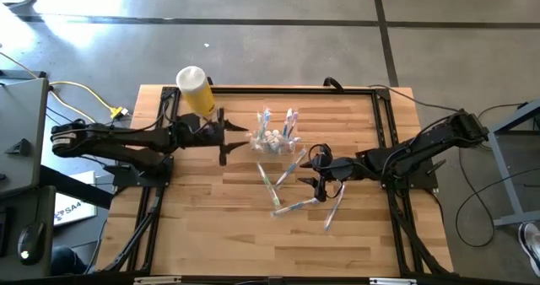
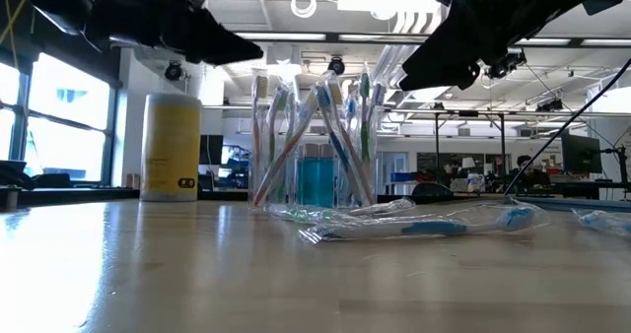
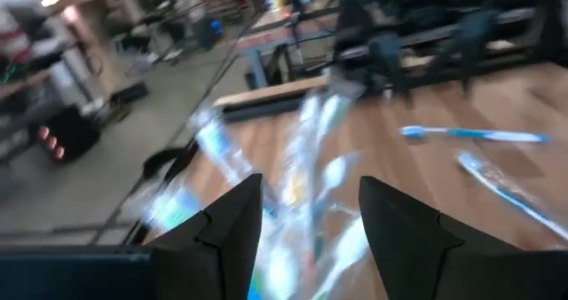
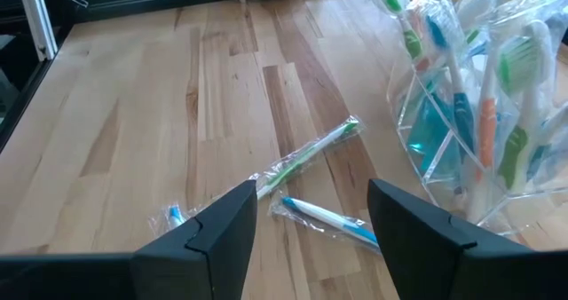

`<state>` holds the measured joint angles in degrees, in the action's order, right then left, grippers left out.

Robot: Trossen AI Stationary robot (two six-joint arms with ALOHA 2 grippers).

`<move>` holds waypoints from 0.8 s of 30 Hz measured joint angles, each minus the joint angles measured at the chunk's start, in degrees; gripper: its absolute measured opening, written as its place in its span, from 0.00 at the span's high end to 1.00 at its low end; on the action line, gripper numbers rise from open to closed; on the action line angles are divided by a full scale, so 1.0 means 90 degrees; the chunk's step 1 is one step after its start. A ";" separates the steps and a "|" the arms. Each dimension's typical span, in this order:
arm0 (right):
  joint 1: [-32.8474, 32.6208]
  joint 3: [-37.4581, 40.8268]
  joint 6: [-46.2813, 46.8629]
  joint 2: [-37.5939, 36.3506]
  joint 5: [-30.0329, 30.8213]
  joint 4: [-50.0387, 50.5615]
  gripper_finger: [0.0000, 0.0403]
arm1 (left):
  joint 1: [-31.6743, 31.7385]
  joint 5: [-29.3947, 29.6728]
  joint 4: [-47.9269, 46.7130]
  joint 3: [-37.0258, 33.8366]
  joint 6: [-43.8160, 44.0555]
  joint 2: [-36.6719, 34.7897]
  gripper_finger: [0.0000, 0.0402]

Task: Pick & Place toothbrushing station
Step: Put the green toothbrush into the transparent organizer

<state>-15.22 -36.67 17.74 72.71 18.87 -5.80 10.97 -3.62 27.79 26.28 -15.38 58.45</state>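
Toothbrushes upright in clear cup [image 1: 274, 140], centre frame; wrapped toothbrushes [image 1: 291, 184] on counter [image 1: 211, 226]. Left fingers [image 1: 239, 138] and right fingers [image 1: 314, 171] released, empty.

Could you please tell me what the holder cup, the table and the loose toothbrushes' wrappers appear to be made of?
Holder cup: clear, glossy plastic by the look; brushes show through its walls.
Table: pale wood planks with visible grain and seams, smooth satin finish.
Wrappers: thin transparent film, probably plastic; it crinkles and glints around each brush.
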 joint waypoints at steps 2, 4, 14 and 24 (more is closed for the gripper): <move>0.0000 0.0000 0.0000 0.0000 0.0001 0.0005 0.49 | -0.0310 -0.0013 -0.0217 0.0148 -0.0280 -0.0058 0.55; 0.0000 0.0000 0.0000 0.0000 0.0000 0.0020 0.49 | -0.0706 -0.0011 -0.0606 0.0418 -0.0446 -0.0057 0.55; 0.0052 0.0000 -0.0001 0.0000 0.0053 0.0051 0.49 | -0.2204 0.0382 -0.3327 0.2173 -0.0976 0.1187 0.55; 0.0168 0.0000 0.0033 0.0002 0.0051 0.0056 0.49 | -0.2264 0.0618 -0.4309 0.3416 -0.2108 0.3600 0.55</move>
<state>-13.72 -36.67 18.03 72.72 19.33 -5.30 -9.41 1.94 -11.00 57.02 -34.35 90.84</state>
